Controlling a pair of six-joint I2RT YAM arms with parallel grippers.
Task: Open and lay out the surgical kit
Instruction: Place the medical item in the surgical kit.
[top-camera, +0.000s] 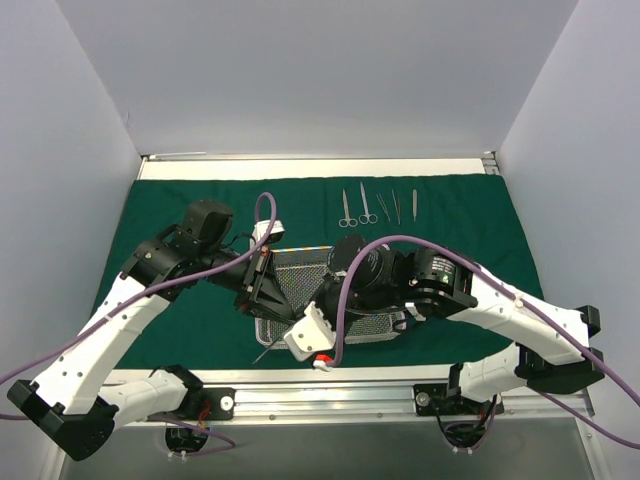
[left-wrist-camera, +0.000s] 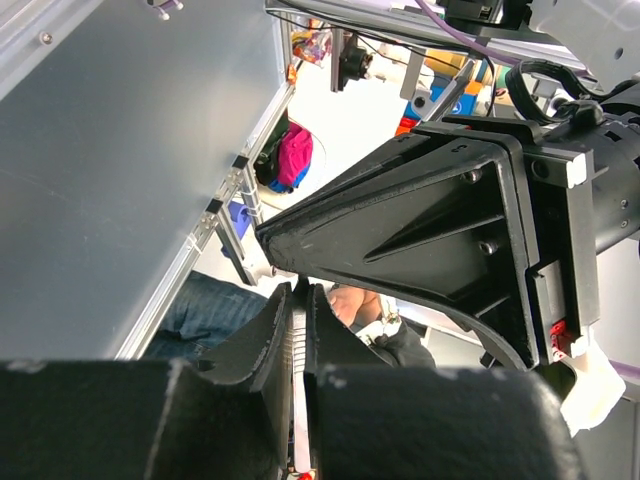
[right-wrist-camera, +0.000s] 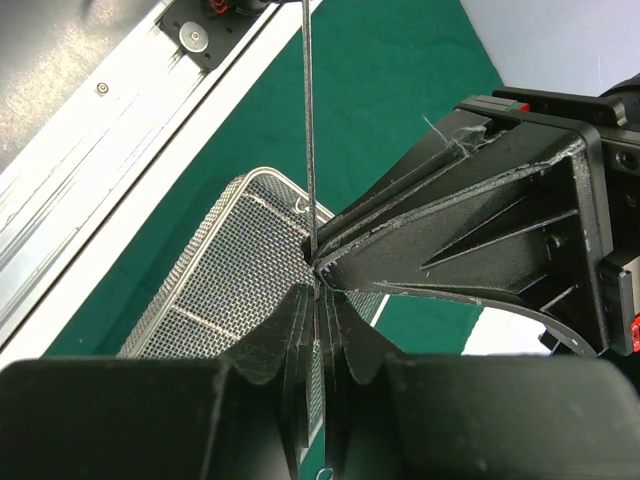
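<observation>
The dark green drape (top-camera: 470, 220) lies spread over the table with the silver wire-mesh tray (top-camera: 300, 265) at its middle. Two scissors (top-camera: 346, 208) and several tweezers (top-camera: 396, 205) lie in a row at the far side. Above the tray's near left part both grippers meet. My left gripper (left-wrist-camera: 298, 292) is shut on a thin steel tweezers (left-wrist-camera: 296, 350). My right gripper (right-wrist-camera: 322, 295) is shut on the same tweezers (right-wrist-camera: 308, 120), right below the left fingers (right-wrist-camera: 450, 230). From above, its thin tip (top-camera: 265, 351) pokes out past the tray's near edge.
The tray's mesh floor (right-wrist-camera: 215, 270) shows under the right gripper. The aluminium rail (top-camera: 330, 395) runs along the near table edge. White walls close in the table at left, right and back. Purple cables (top-camera: 400, 240) loop over both arms.
</observation>
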